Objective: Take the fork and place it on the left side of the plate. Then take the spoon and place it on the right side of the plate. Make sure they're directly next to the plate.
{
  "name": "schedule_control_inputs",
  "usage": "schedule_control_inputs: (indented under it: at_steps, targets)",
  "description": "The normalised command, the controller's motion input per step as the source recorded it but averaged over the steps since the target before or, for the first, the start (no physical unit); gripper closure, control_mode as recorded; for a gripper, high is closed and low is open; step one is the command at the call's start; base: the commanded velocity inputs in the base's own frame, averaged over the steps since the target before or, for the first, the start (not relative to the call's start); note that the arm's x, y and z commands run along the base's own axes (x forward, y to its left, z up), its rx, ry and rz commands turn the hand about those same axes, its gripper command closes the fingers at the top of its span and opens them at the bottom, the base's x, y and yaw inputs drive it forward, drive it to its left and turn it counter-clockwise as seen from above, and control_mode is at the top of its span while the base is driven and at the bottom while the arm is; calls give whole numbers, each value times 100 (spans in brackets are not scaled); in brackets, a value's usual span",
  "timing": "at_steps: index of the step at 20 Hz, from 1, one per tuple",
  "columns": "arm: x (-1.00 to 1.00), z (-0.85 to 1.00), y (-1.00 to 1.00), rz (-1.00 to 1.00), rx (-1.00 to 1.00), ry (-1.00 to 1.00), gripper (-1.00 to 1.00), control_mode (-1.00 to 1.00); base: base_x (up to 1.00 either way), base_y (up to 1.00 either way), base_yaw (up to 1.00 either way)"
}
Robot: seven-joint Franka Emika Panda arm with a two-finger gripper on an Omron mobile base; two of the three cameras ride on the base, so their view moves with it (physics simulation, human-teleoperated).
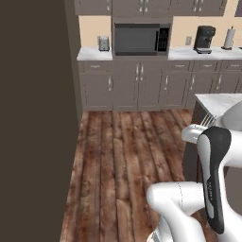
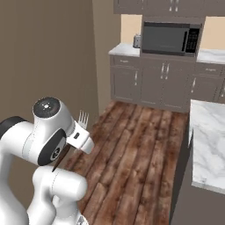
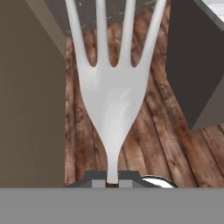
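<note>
My gripper (image 3: pixel 113 181) is shut on the handle of the fork (image 3: pixel 113 96), whose pale silvery tines fan out away from the hand over the wooden floor. From the left base the fork (image 1: pixel 206 121) sticks out of the hand (image 1: pixel 193 133) toward the marble counter. From the right base the fork (image 2: pixel 83 117) rises from the hand (image 2: pixel 81 137) in mid-air, above the floor. The plate and the spoon are out of view.
A marble-topped island counter (image 2: pixel 211 140) stands to the right, its dark side wall (image 3: pixel 192 65) close by. Grey cabinets (image 1: pixel 137 85) with a microwave (image 1: pixel 141 38), toaster (image 1: pixel 103 43) and coffee machine (image 1: pixel 204 39) line the far wall. A tall dark wall (image 1: pixel 33 118) is at the left.
</note>
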Motion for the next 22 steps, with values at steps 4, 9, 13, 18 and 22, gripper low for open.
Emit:
schedule_control_inputs:
  at_steps: [4,9,13,18,22]
  targets:
    - [0,0,0,0,0,0,100,100,-66,-31,-3]
    - [0,0,0,0,0,0,100,100,-42,-39,-4]
    - [0,0,0,0,0,0,100,100,-13,-52,-5]
    - [0,0,0,0,0,0,100,100,-12,-59,-5]
    - [0,0,0,0,0,0,100,100,-22,-64,-5]
